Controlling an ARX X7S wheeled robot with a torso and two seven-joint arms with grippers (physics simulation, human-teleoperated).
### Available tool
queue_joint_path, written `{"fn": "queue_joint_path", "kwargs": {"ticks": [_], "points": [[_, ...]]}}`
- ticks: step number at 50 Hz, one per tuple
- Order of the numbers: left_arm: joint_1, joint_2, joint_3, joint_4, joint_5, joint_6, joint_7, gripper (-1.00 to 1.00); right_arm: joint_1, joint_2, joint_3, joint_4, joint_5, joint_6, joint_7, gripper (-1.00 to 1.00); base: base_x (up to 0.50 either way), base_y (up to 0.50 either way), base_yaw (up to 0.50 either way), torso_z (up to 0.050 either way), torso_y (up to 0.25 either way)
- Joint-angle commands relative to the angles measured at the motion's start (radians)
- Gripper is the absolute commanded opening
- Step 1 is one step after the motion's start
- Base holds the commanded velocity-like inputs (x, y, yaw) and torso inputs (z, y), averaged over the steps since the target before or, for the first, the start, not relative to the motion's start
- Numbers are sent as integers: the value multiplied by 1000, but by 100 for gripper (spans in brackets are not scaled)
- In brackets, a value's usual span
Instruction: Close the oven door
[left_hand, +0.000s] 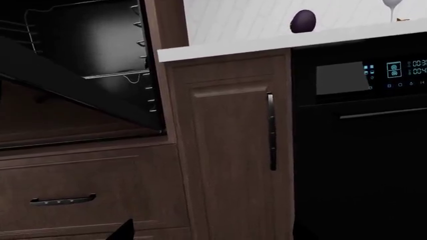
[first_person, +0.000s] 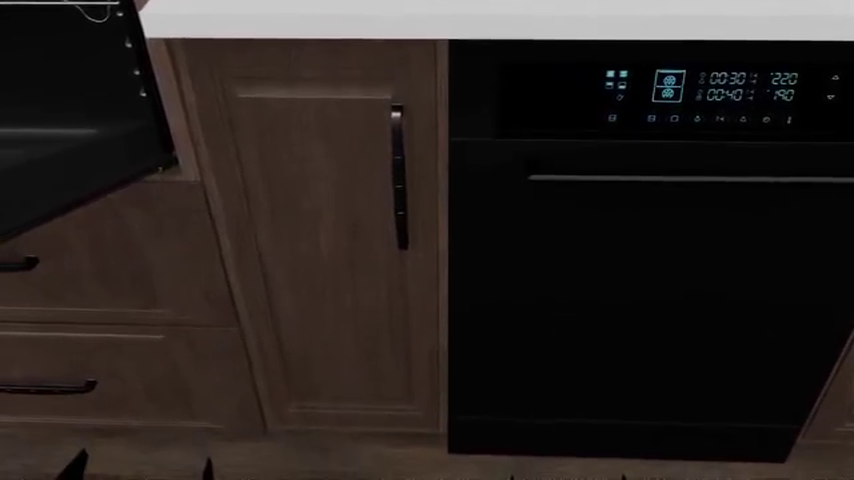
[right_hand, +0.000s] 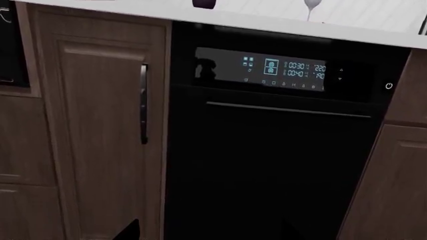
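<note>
The oven door (left_hand: 67, 82) is a wide black panel hanging partly open and slanting down out of the oven, whose wire racks (left_hand: 113, 75) show behind it. In the head view the oven door (first_person: 67, 170) juts out at the far left, above the wooden drawers. My left gripper (left_hand: 210, 235) is open and holds nothing. It is low, in front of the drawer below the oven and well under the door. Both dark fingertips show. My right gripper (right_hand: 210, 232) is open and holds nothing, low before the black appliance.
A narrow wooden cabinet door (first_person: 327, 230) with a vertical black handle (first_person: 398, 175) stands right of the oven. Beyond it is a tall black appliance (first_person: 654, 290) with blue lit digits. Wooden drawers (left_hand: 80, 185) lie under the oven. A dark purple round object (left_hand: 303, 21) sits on the white counter (left_hand: 280, 42).
</note>
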Motion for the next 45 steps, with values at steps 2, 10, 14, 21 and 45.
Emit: {"fn": "queue_joint_path", "kwargs": {"ticks": [2, 10, 14, 21, 45], "points": [[0, -10, 8, 11, -1, -6, -8, 100, -9, 3, -6, -7, 5, -2, 13, 100, 0, 0, 0, -33, 0], [12, -27, 6, 145, -11, -121, -13, 100, -17, 6, -4, -8, 19, -6, 17, 100, 0, 0, 0, -33, 0], [25, -32, 15, 166, -23, -133, -2, 100, -23, 10, -7, -30, 17, 6, 24, 100, 0, 0, 0, -33, 0], [26, -37, 17, 172, -38, -143, 1, 100, -27, 14, -9, -29, 20, 4, 29, 100, 0, 0, 0, -33, 0], [23, -48, 37, 177, -46, -154, -5, 100, -21, 29, -8, -14, 48, 5, 32, 100, 0, 0, 0, -35, 0]]}}
